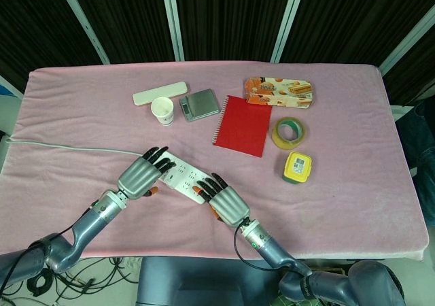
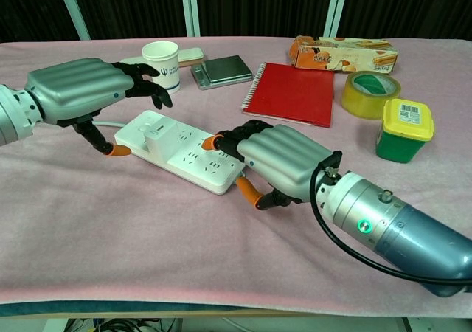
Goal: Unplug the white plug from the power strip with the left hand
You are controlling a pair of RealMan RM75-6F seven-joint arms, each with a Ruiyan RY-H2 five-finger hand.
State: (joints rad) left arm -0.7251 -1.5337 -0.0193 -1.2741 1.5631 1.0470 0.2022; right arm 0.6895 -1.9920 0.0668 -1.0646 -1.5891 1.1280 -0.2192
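The white power strip (image 2: pixel 184 158) lies slanted on the pink cloth, also visible in the head view (image 1: pixel 181 179). A white plug (image 2: pixel 155 134) stands in a socket near its left end. My left hand (image 2: pixel 81 92) hovers over that end, fingers spread and arched beside the plug, thumb down beside the strip's near edge. It holds nothing. In the head view the plug shows beside the left hand's fingers. My right hand (image 2: pixel 276 158) rests its fingertips on the strip's right end, with the thumb in front of the edge. The head view shows the right hand (image 1: pixel 226 202) too.
A white cable (image 1: pixel 68 147) runs left from the strip. Behind stand a paper cup (image 2: pixel 161 57), a small scale (image 2: pixel 225 70), a red notebook (image 2: pixel 293 92), a snack box (image 2: pixel 343 54), a tape roll (image 2: pixel 371 92) and a yellow-lidded green jar (image 2: pixel 403 129).
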